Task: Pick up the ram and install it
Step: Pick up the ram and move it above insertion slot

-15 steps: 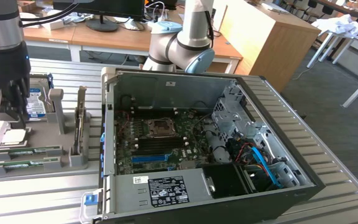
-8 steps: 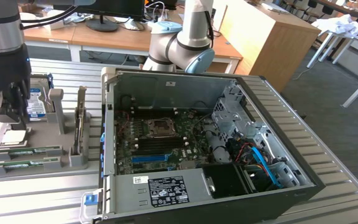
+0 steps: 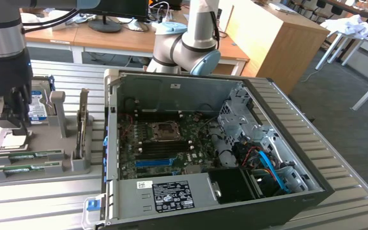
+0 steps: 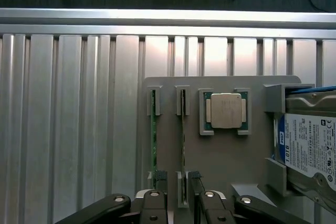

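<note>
Two green sticks stand on edge in a grey holder [image 4: 226, 156]. The ram [image 4: 182, 129] is the stick nearer the processor chip [image 4: 226, 110]; a matching stick [image 4: 153, 129] stands beside it. My gripper [image 4: 177, 176] hangs open just above the holder, with one dark fingertip [image 4: 160, 174] on each side of the ram's near end and not touching it. In the exterior view the gripper [image 3: 11, 130] is at the left, over the holder [image 3: 37, 179], where the ram [image 3: 30, 155] lies behind the second stick [image 3: 24, 168].
An open computer case [image 3: 312, 191] sits to the exterior view's right of the holder, its motherboard showing a blue slot [image 3: 153, 162]. A hard drive [image 4: 310, 140] stands in the holder next to the chip. A second robot arm [image 3: 190, 48] rises behind the case.
</note>
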`<action>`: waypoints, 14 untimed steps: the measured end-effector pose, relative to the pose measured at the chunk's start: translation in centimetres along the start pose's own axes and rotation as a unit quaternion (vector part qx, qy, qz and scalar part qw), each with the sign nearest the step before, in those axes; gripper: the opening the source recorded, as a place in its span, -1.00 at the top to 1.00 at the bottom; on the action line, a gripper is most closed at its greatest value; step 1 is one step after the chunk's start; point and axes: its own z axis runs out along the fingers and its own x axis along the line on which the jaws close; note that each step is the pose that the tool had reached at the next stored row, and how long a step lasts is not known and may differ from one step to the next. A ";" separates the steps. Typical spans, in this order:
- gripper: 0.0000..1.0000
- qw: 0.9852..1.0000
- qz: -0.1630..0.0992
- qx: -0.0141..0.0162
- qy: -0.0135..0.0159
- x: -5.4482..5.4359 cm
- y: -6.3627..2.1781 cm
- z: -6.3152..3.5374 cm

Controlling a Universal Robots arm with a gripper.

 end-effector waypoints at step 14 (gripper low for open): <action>0.40 1.000 0.000 0.000 0.000 0.0 -0.03 0.94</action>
